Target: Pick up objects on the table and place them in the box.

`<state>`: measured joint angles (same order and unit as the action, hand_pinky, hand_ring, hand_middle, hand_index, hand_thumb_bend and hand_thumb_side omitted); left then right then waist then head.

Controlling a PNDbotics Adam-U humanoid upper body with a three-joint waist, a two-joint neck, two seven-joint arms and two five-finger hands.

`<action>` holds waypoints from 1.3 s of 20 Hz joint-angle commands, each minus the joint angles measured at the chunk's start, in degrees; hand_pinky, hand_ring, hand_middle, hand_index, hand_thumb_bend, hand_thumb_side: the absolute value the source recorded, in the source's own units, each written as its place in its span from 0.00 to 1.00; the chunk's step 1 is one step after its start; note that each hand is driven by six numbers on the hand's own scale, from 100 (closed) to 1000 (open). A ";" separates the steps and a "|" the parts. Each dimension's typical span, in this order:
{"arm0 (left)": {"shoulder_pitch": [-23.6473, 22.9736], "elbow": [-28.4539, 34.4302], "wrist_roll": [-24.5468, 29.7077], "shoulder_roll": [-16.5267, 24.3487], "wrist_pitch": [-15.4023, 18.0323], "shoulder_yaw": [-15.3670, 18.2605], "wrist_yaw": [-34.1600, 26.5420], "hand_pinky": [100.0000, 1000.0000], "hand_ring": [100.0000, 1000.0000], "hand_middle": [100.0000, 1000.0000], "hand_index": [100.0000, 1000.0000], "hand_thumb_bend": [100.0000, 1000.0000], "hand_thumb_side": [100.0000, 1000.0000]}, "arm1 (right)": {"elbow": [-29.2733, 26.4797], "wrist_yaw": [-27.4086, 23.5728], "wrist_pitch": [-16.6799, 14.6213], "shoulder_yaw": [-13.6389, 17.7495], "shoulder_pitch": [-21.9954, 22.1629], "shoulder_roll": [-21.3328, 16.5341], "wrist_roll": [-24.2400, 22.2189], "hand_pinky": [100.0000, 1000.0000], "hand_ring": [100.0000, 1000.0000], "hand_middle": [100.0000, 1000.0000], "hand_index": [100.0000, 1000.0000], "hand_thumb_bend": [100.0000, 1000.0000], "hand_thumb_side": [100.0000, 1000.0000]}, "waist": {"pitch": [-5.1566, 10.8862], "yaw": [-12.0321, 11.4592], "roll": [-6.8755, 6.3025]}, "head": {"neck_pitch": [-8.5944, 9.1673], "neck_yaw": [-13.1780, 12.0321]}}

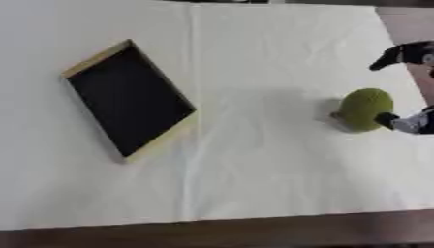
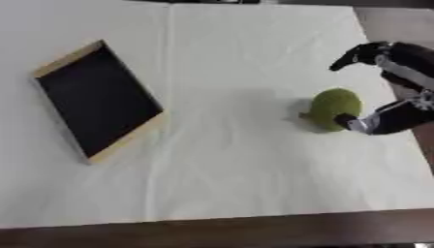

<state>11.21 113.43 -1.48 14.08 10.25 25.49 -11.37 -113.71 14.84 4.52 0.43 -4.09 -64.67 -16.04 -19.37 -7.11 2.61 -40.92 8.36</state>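
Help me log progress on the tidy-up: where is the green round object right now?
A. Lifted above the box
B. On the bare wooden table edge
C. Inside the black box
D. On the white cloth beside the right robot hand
D: the green round object sits on the white cloth at the right robot hand, apart from the black box, which shows nothing inside.

No text, label, brand, number or sign can be read anywhere in either view.
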 commanded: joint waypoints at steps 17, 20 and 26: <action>0.72 1.16 0.53 0.76 -0.13 -0.37 -0.32 0.66 0.63 0.67 0.72 0.00 0.56 | 2.18 2.24 4.38 -2.23 -3.32 -1.45 -3.33 0.88 0.95 0.80 0.83 0.34 0.05 | 0.22 -0.87 -0.48 | 1.09 0.91; 0.78 1.16 0.61 0.69 -0.16 -0.43 -0.35 0.66 0.63 0.67 0.72 0.00 0.56 | 4.09 2.77 4.33 -2.38 -3.93 -1.17 -3.15 0.88 0.95 0.80 0.83 0.34 0.06 | 0.12 -0.96 -0.50 | 1.17 0.97; 0.88 1.16 0.73 0.58 -0.14 -0.52 -0.41 0.66 0.63 0.67 0.72 0.00 0.56 | 7.96 3.93 3.79 -3.08 -4.84 -0.72 -3.64 0.88 0.95 0.81 0.83 0.34 0.06 | 0.02 -1.24 -0.63 | 1.25 1.03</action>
<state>11.64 113.43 -0.96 13.98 10.04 24.91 -11.54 -106.37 18.17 8.56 -3.14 -8.38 -64.04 -19.55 -20.20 -8.32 2.14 -40.21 9.21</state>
